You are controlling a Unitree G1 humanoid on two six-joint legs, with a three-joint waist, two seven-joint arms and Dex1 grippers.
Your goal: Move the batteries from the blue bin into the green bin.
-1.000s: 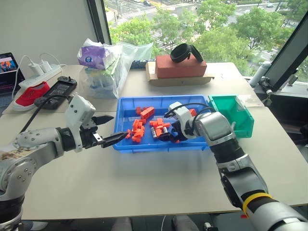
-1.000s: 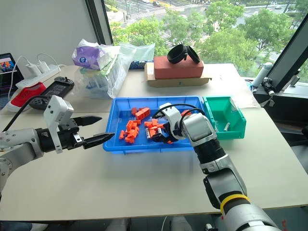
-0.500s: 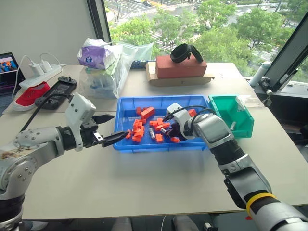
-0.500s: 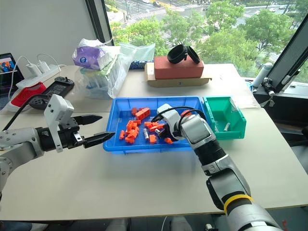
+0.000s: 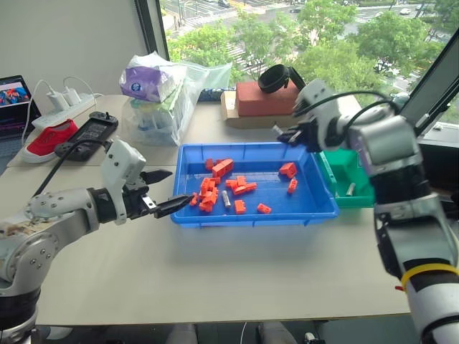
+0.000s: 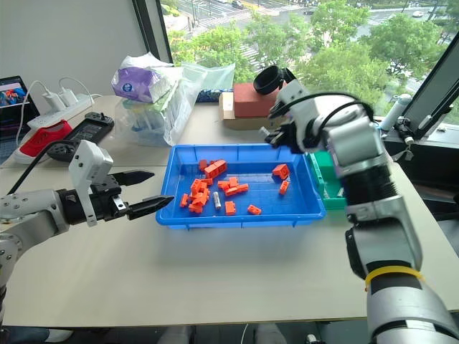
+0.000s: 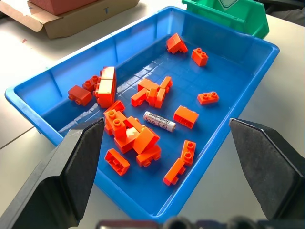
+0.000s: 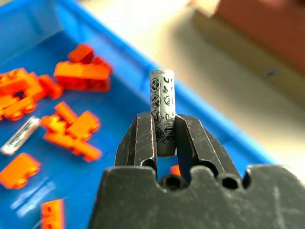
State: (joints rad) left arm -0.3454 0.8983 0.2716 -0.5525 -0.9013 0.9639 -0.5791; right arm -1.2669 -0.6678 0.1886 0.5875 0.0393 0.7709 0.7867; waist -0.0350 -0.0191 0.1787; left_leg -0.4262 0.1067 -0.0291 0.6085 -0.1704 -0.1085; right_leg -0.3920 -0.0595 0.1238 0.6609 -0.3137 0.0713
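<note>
The blue bin (image 5: 252,218) lies mid-table with orange bricks and one grey battery (image 5: 226,199) among them, the same battery (image 7: 159,121) showing in the left wrist view. My right gripper (image 5: 282,134) hangs above the bin's far right corner, shut on a second battery (image 8: 162,109) that stands up between its fingers. The green bin (image 5: 356,163) sits against the blue bin's right end, with a battery (image 5: 349,190) lying inside. At the blue bin's left end my left gripper (image 5: 176,188) hovers open and holds nothing.
Orange bricks (image 5: 209,194) are scattered across the blue bin. Behind it sit clear plastic bags (image 5: 159,100) and a red block on cardboard (image 5: 259,100) with a black item on top. A power strip, a black controller and a red object lie far left.
My right gripper shut on a battery down in the blue bin, then lifted it up and toward the far right corner. The left arm stayed put.
</note>
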